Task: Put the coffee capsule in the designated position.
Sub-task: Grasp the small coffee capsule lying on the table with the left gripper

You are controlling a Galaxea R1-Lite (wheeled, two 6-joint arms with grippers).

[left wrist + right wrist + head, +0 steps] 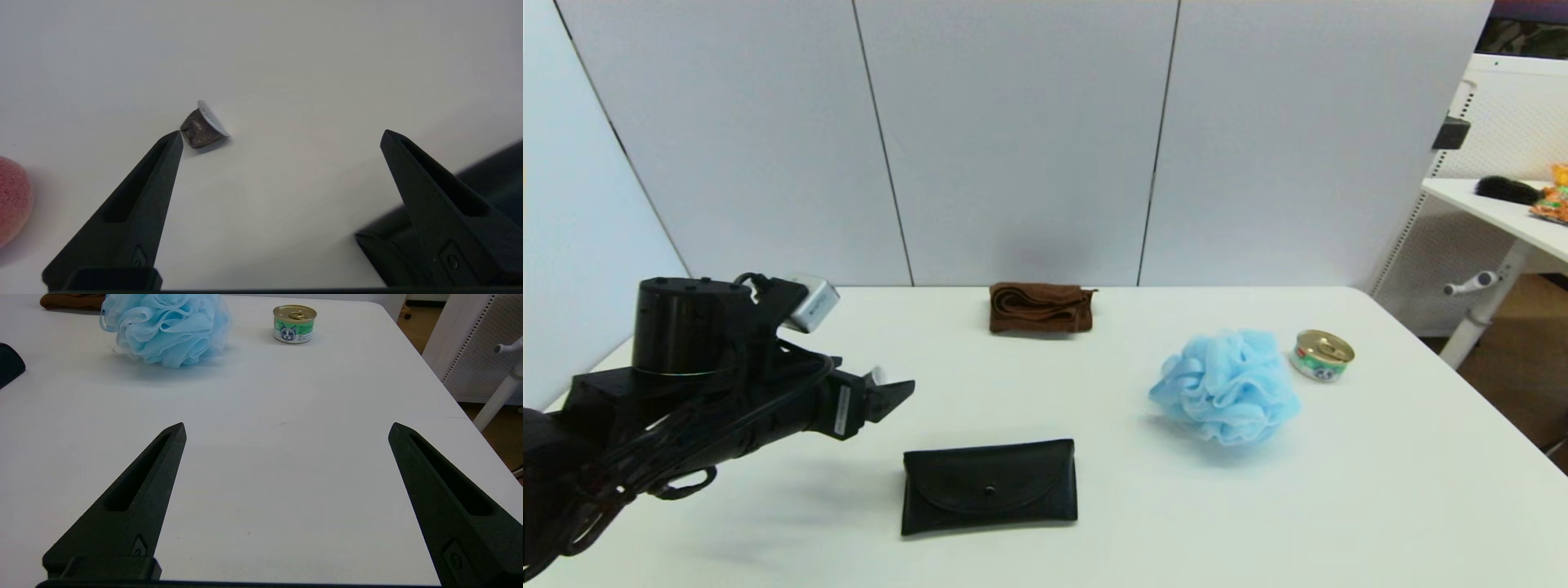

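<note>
Left wrist view shows the left gripper (282, 136) with its two long black fingers spread wide and nothing between them, above the white table (286, 61). The tiny dark grey-brown tapered coffee capsule (203, 125) lies tipped on its side on the tabletop, its silvery-white flat end facing up and away, just beside the tip of one finger (135, 204); whether they touch cannot be told. A pinkish-red fuzzy peach (12, 200) sits at the frame edge, and a black leather snap pouch (502, 171) lies behind the other finger.

From the head camera, the left arm reaches over the table's left part, near the pouch; the capsule's white end shows just behind the gripper's finger there. The right gripper (286, 428) hovers wide open and empty over bare tabletop, with a blue mesh bath sponge (163, 326), a gold-lidded green cat-food tin (294, 323) and a folded brown cloth (1039, 308) farther off.
</note>
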